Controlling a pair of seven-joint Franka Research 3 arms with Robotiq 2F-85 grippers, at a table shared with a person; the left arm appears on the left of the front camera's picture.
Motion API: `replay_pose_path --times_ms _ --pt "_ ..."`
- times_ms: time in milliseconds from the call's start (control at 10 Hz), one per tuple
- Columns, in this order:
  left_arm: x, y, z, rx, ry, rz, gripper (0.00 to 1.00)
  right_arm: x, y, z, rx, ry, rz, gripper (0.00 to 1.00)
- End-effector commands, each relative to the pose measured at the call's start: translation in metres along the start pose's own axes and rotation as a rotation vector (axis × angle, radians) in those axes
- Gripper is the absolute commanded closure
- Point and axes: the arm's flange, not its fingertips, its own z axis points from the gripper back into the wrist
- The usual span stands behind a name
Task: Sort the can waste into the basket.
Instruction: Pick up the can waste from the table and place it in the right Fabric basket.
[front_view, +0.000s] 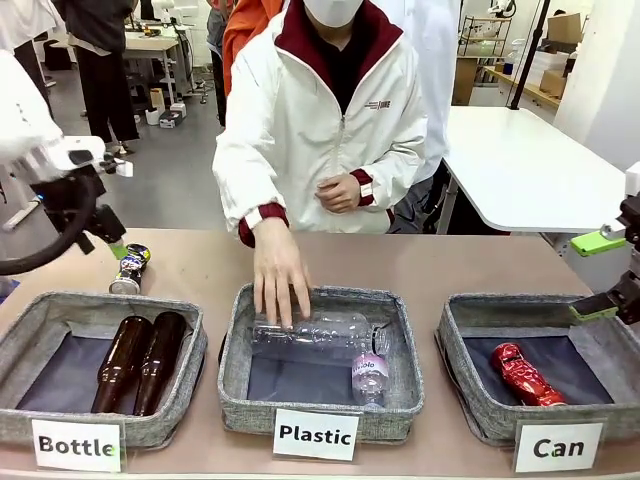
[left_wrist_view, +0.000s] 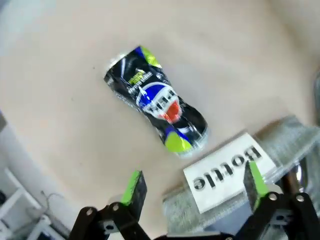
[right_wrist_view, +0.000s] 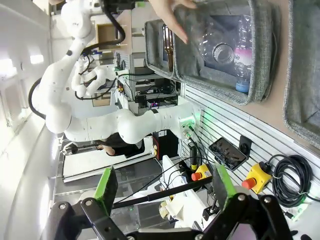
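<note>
Red can (front_view: 525, 375) lies in the Can basket (front_view: 470, 410), lower right; the dark can (left_wrist_view: 155, 107) lies on the tabletop (front_view: 430, 265), upper left, its print blurred. Right gripper (front_view: 598, 277), cut off at the right edge, has its jaws apart, empty; left gripper (left_wrist_view: 192, 187) gapes empty near the dark can. Two cans, one Can basket, two more baskets (front_view: 232, 385), two brown bottles (front_view: 122, 362).

The right jaws run off the front view's right edge beyond their green pads (front_view: 598, 243), and the Can basket (front_view: 500, 300) is cut there too. The dark can (left_wrist_view: 155, 102) is blurred in the left wrist view, its small print unreadable. The person's hand (front_view: 280, 272) covers part of a clear bottle (front_view: 338, 326).
</note>
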Motion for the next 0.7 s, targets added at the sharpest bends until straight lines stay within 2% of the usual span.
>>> replay_pose_path --times_ms 0,100,300,600 --pt "0.021 -0.003 -0.028 0.104 0.034 0.109 0.0 -0.001 -0.001 0.001 -0.007 0.008 0.02 0.0" --pt "0.024 -0.006 -0.048 0.159 0.062 0.137 0.0 -0.001 -0.001 0.001 -0.007 0.008 0.02 0.0" --pt "0.037 -0.002 -0.077 0.286 0.023 0.189 0.0 -0.001 -0.001 0.001 -0.007 0.008 0.02 0.0" --pt "0.044 -0.001 -0.099 0.252 -0.019 0.207 0.0 -0.001 -0.001 0.001 -0.007 0.008 0.02 0.0"
